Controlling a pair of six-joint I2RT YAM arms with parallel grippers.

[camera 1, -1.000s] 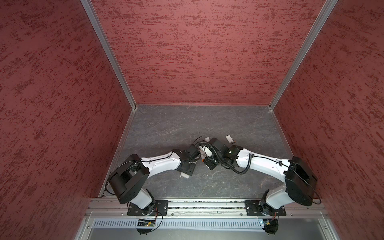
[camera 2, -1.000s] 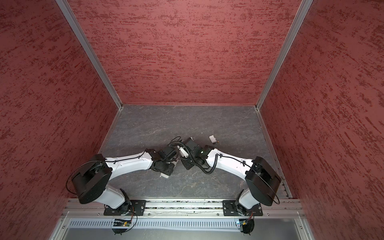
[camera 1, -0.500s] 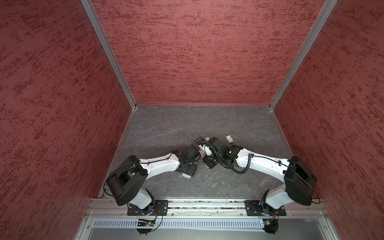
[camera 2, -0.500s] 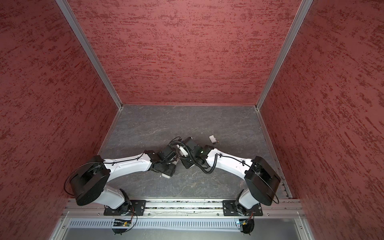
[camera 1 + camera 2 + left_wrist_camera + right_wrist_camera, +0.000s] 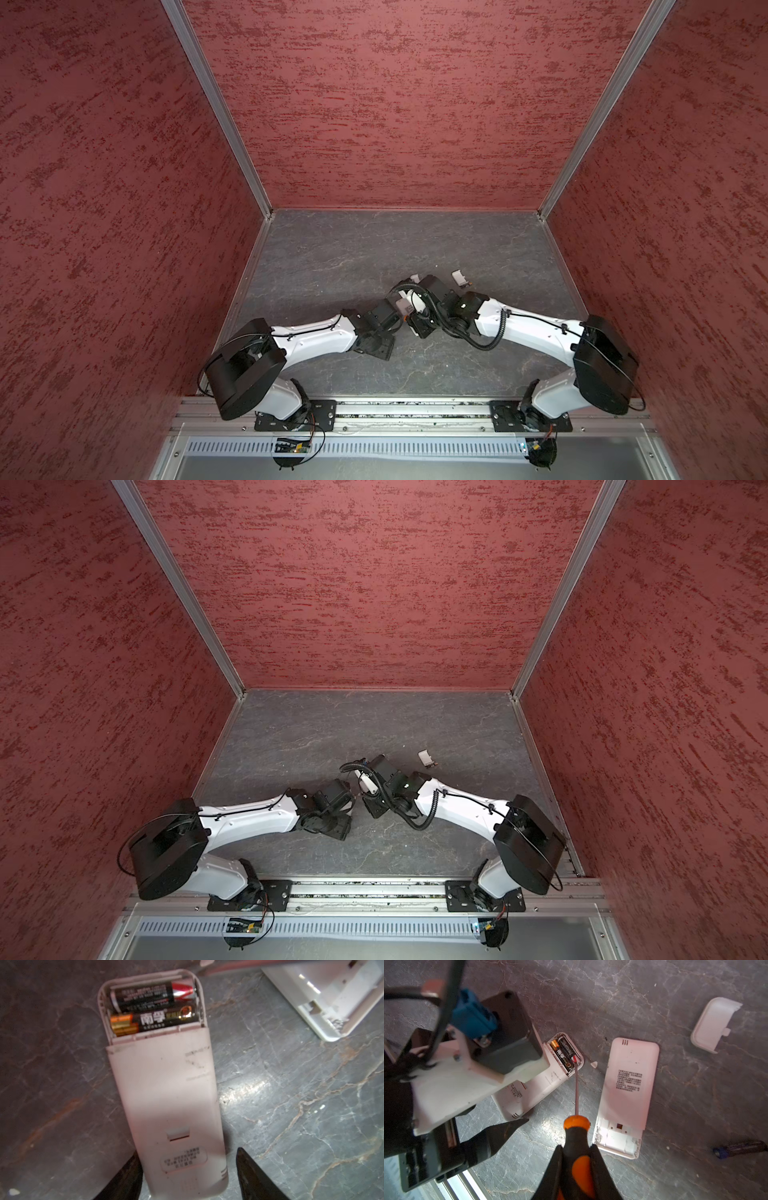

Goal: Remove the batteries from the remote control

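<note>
A white remote control point(image 5: 166, 1088) lies back up with its compartment uncovered. Two batteries point(image 5: 152, 1007) sit side by side inside it, also seen in the right wrist view point(image 5: 564, 1053). My left gripper point(image 5: 187, 1153) is open around the remote's other end: one finger point(image 5: 128, 1174) is against its side, the other stands off with a gap. My right gripper point(image 5: 576, 1147) is shut on an orange-and-black screwdriver point(image 5: 575, 1126), whose tip rests at the end of the batteries. In both top views the arms hide the remote.
A second white remote point(image 5: 629, 1084) with an empty compartment lies beside the first. A loose white cover point(image 5: 714, 1026) point(image 5: 458, 277) point(image 5: 424, 756) sits farther out. One loose dark battery point(image 5: 741, 1148) and a small white chip point(image 5: 594, 1064) are on the grey table.
My left gripper has edged slightly toward the front of the table. The right arm with the screwdriver has hardly moved.
</note>
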